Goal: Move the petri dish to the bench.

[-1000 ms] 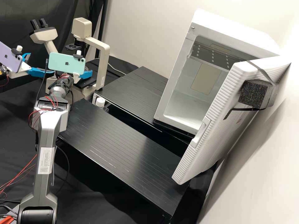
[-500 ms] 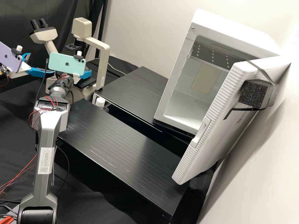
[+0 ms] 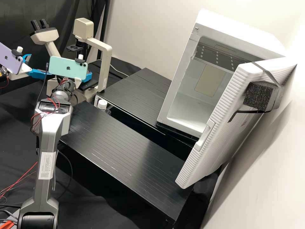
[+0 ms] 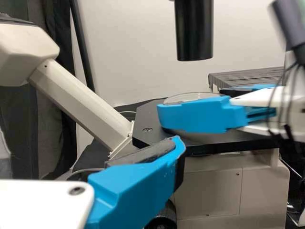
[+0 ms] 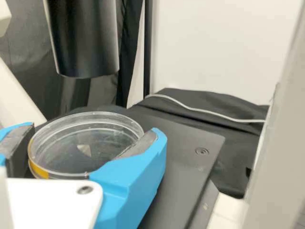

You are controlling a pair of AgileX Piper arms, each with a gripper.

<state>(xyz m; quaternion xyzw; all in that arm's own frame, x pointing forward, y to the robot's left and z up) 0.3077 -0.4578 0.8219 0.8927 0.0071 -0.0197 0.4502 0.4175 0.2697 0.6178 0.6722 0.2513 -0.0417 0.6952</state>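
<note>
In the high view my right gripper (image 3: pixel 85 78), under a green phone, is at the microscope stage (image 3: pixel 87 84). The right wrist view has the clear round petri dish (image 5: pixel 88 145) between the pads of my right gripper (image 5: pixel 90 138), shut on its sides above the black stage (image 5: pixel 183 148). Across the left wrist view, the dish's rim (image 4: pixel 188 98) rises behind the right gripper's blue finger. My left gripper (image 3: pixel 34 66) stands open at the far left of the high view, holding nothing; one of its blue fingers (image 4: pixel 138 186) shows close up in its wrist view. The black bench (image 3: pixel 127 152) has ridged tops.
The microscope's beige arm (image 3: pixel 103 70) rises beside the right gripper, and a black cylinder (image 5: pixel 86 43) hangs over the stage. A white-capped bottle (image 3: pixel 102 104) is between the bench tops. At the right, a white cabinet (image 3: pixel 190 111) has its ribbed door (image 3: pixel 219 124) open.
In the high view my right gripper and its green phone have shifted slightly downward, with the wrist and forearm shifting a little too. The left gripper has stayed still.
</note>
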